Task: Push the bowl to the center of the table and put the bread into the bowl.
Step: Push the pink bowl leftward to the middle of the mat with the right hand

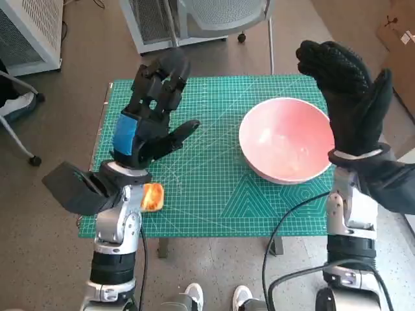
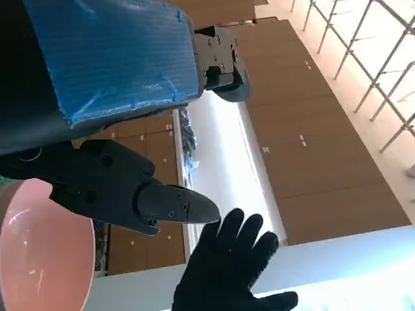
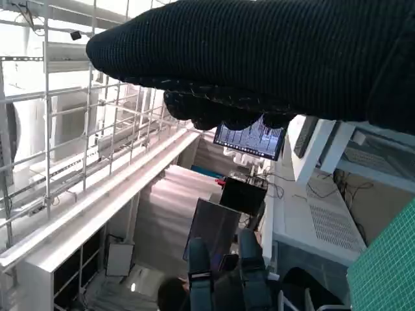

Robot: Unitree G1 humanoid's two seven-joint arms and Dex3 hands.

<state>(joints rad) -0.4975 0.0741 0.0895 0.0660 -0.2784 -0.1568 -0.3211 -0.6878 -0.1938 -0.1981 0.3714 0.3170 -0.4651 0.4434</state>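
The pink bowl (image 1: 285, 139) stands on the right half of the green cutting mat (image 1: 207, 188); its rim also shows in the left wrist view (image 2: 39, 253). A golden piece of bread (image 1: 152, 196) lies near the mat's front left edge, partly hidden behind my left wrist. My left hand (image 1: 150, 113) is raised above the mat's left side, fingers spread, holding nothing. My gloved right hand (image 1: 347, 84) is lifted at the bowl's right rim, fingers up and apart, empty. The left wrist view also shows the glove (image 2: 230, 269).
A chair base (image 1: 214, 19) and a white cabinet (image 1: 29, 32) stand beyond the table. A black cable (image 1: 279, 233) hangs at the front edge. A person's shoes (image 1: 214, 298) show below the table. A seated person (image 3: 220, 278) and a monitor (image 3: 249, 139) appear in the right wrist view.
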